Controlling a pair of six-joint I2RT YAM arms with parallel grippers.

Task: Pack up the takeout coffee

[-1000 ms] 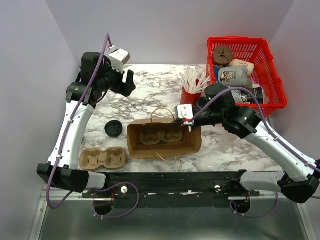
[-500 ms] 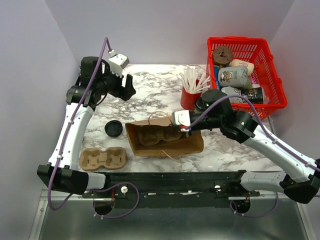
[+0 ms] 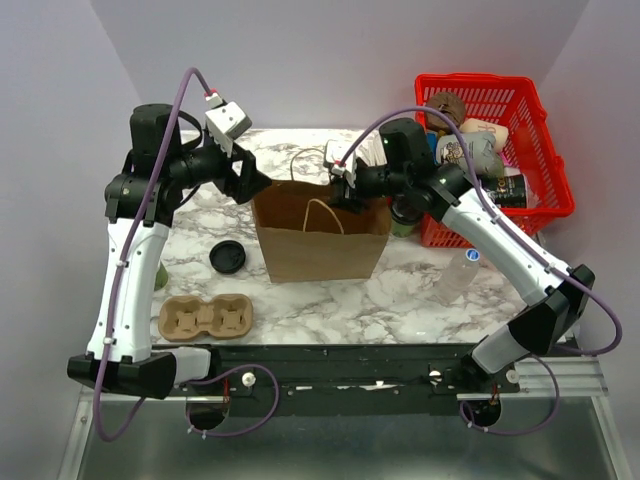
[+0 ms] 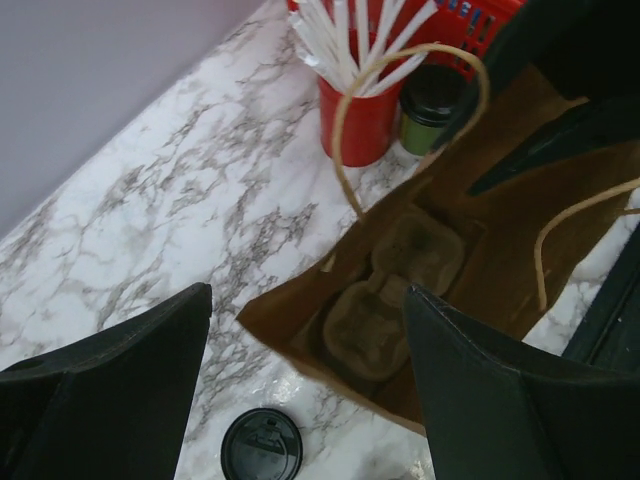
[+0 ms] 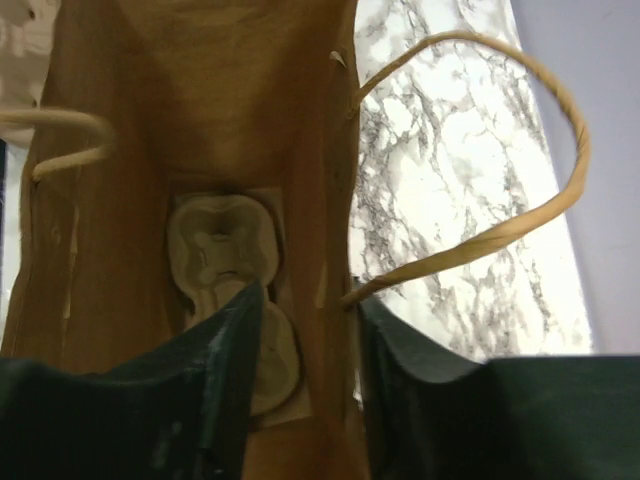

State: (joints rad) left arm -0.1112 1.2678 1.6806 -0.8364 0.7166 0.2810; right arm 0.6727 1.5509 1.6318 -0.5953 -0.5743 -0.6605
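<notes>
The takeout coffee [image 3: 404, 218], an olive-green cup with a black lid [image 4: 432, 105], stands on the marble beside the red cup of white sticks [image 4: 358, 115], partly hidden under my right arm. The brown paper bag [image 3: 320, 240] stands upright mid-table with a pulp cup carrier [image 5: 225, 250] on its floor. My right gripper [image 3: 345, 190] sits at the bag's top right rim. Its jaws [image 5: 310, 300] are parted, one inside and one outside the paper wall. My left gripper [image 3: 252, 183] hovers wide open by the bag's upper left corner, holding nothing [image 4: 310, 400].
A loose black lid [image 3: 227, 257] lies left of the bag, with a second pulp carrier [image 3: 205, 318] nearer the front edge. A red basket [image 3: 545, 150] of packets fills the back right corner. A clear bottle [image 3: 455, 275] stands at the right.
The bag has gone from tilting towards the front to standing upright. My right gripper moved back with the rim, and its jaws have parted. My left gripper shifted towards the bag.
</notes>
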